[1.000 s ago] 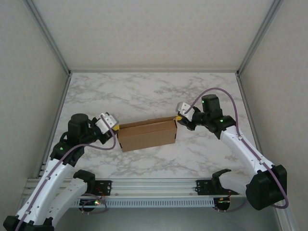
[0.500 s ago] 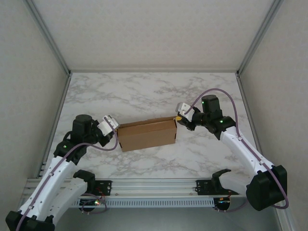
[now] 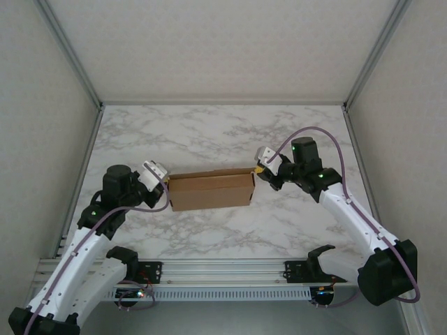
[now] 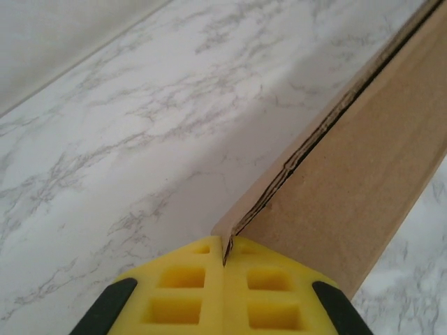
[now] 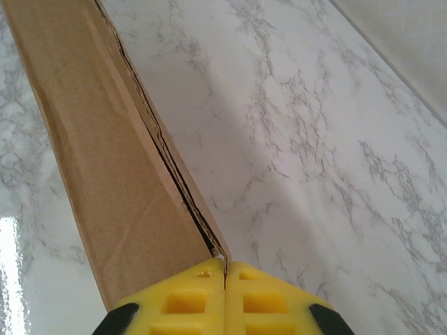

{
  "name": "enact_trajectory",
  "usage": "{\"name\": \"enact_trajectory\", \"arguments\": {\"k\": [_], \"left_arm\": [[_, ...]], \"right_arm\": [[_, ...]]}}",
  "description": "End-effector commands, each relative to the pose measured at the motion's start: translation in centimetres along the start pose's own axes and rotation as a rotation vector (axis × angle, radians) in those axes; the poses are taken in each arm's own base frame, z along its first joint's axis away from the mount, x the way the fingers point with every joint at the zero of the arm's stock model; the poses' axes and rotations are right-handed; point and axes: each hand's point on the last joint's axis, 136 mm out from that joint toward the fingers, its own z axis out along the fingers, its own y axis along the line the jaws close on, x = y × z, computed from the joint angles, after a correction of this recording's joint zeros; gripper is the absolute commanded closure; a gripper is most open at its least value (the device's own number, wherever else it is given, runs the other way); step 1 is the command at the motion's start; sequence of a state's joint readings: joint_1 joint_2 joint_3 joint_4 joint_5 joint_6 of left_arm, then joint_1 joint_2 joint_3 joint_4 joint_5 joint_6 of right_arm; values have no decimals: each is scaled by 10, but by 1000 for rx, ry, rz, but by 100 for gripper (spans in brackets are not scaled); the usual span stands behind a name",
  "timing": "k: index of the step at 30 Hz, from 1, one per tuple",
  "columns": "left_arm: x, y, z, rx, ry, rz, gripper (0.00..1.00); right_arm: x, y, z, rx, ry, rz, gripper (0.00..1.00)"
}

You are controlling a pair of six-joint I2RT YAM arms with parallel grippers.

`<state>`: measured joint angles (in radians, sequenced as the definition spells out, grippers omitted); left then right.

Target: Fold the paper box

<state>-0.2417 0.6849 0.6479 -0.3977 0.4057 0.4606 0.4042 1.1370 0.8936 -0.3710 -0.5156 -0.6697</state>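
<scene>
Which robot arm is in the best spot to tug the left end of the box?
Left, probably. The left gripper is already shut on the left end of the paper box, while the right gripper pinches the opposite end.

Beneath my fingers (image 4: 183, 287): white grey-veined marble table (image 3: 209, 132), evenly lit. Beyond them: pale textured walls (image 3: 223, 49) on three sides, metal posts (image 3: 70, 52) at corners.

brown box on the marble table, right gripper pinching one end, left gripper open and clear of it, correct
Not quite. The left gripper is shut on the paper box too, pinching its other end, as the left wrist view shows. The right gripper does pinch one end, and the box lies on the marble table.
</scene>
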Motion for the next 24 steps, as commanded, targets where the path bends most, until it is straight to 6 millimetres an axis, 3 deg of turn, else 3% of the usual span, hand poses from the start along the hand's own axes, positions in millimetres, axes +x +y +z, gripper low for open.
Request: {"name": "enact_trajectory", "arguments": {"k": [1,7,12,19,24], "left_arm": [[-25,5,-2,-17,-136,-132,100],[-23,12,3,-54,-175,-233,100],[-35,16,3,-53,-225,-296,100],[-25,18,27,-41,-110,-460,100],[-34,21,32,-29,-80,-500,100]], "right_arm": [[-9,4,3,-23,2,75,100],[-11,0,16,-22,62,210,100],[-16,-14,25,34,126,367,100],[-4,-29,35,94,303,632,100],[-1,-34,39,138,327,742,100]]}}
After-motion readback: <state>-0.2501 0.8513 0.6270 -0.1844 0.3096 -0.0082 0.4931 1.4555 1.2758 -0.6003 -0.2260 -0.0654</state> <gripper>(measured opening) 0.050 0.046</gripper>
